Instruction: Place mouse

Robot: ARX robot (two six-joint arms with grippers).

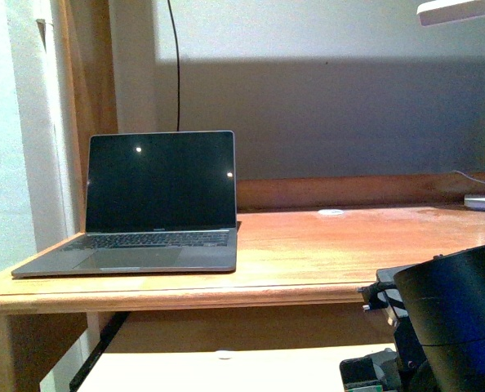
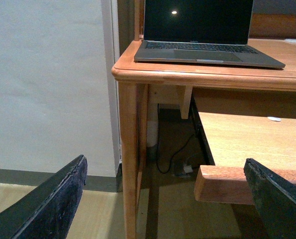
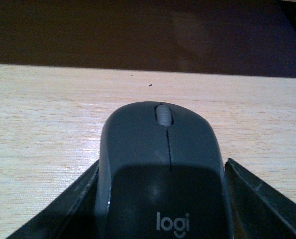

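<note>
Both fingers of the right gripper (image 3: 162, 165) pinch the mouse (image 3: 163, 149) by its flanks, likely to carry it level, at the near-right pale shelf (image 3: 38, 124) under the counter (image 1: 349, 245); the left gripper (image 2: 164, 162) gapes empty.

The pale word "logi" stands on the dark grey mouse (image 3: 164, 179), near its rear end.

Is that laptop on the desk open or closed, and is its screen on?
Open. The laptop has its lid upright and keyboard showing; the screen is black, apparently off.
</note>
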